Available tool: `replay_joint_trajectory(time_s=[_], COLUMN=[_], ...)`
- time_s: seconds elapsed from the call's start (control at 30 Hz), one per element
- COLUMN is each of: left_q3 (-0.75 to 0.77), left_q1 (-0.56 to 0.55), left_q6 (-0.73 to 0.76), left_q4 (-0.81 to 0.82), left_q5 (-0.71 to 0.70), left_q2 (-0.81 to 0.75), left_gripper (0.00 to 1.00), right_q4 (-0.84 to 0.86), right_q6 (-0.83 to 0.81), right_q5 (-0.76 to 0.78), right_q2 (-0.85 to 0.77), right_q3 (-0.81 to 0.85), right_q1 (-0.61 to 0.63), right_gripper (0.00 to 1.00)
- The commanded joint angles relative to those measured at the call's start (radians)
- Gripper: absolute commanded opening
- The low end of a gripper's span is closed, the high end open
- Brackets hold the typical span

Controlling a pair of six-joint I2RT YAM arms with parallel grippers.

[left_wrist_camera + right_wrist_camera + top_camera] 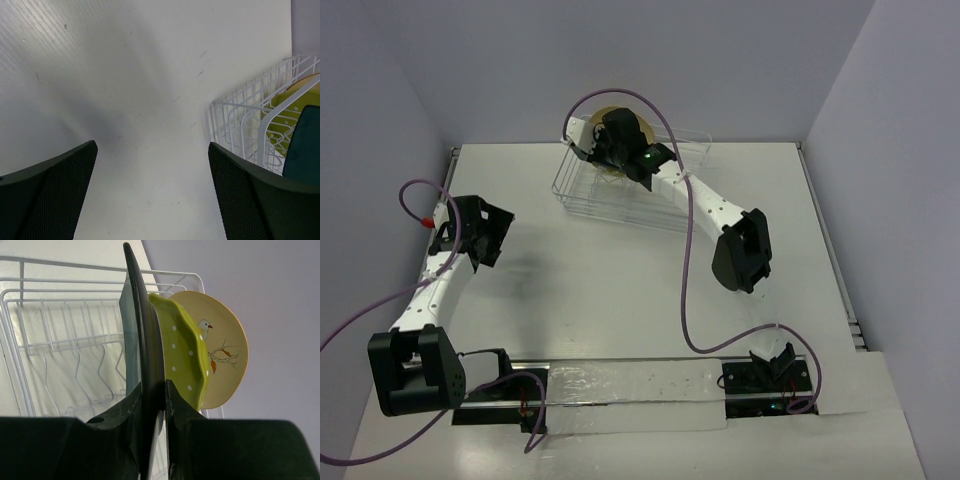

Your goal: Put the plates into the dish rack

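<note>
The dish rack [620, 205] stands at the back middle of the table; it also shows in the right wrist view [60, 320] and the left wrist view [240, 115]. My right gripper [615, 140] [153, 387] is over the rack, shut on the rim of the dark teal plate [145, 330], which stands on edge. Right behind it stand the lime-green dotted plate [180, 350] and the beige plate [225, 345] with a bird and twig motif. My left gripper [485, 235] [152, 150] is open and empty above bare table, left of the rack.
The white table [620, 300] is walled at the back and both sides. The right arm's purple cable [688, 270] loops across the middle. A mounting rail [640, 385] runs along the near edge.
</note>
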Motion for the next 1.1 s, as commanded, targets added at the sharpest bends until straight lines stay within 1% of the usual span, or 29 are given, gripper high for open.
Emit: replay_joint_trajectory(time_s=[0.0, 0.13, 0.2, 0.37, 0.53, 0.8, 1.07], left_q3=[0.009, 0.009, 0.012, 0.011, 0.020, 0.020, 0.007], left_q1=[0.008, 0.007, 0.008, 0.008, 0.008, 0.008, 0.007], left_q6=[0.022, 0.028, 0.026, 0.028, 0.034, 0.039, 0.043], left_q4=[0.042, 0.052, 0.053, 0.058, 0.066, 0.082, 0.096], left_q5=[0.001, 0.022, 0.026, 0.028, 0.045, 0.056, 0.047], left_q2=[-0.011, 0.004, 0.011, 0.020, 0.039, 0.045, 0.022], left_gripper=[0.99, 0.99, 0.99, 0.99, 0.99, 0.99, 0.99], right_q4=[0.168, 0.183, 0.171, 0.178, 0.085, 0.040, -0.006], right_q6=[-0.002, 0.021, 0.035, 0.014, -0.026, -0.108, -0.129], right_q5=[0.010, -0.010, -0.006, 0.013, 0.011, -0.024, -0.106], right_q2=[0.008, 0.035, 0.060, 0.067, 0.062, -0.074, -0.136], right_q3=[0.087, 0.092, 0.126, 0.115, 0.117, 0.021, 0.003], right_q1=[-0.021, -0.037, -0.045, -0.056, -0.065, -0.071, -0.095], right_gripper=[0.00, 0.00, 0.00, 0.00, 0.00, 0.00, 0.00])
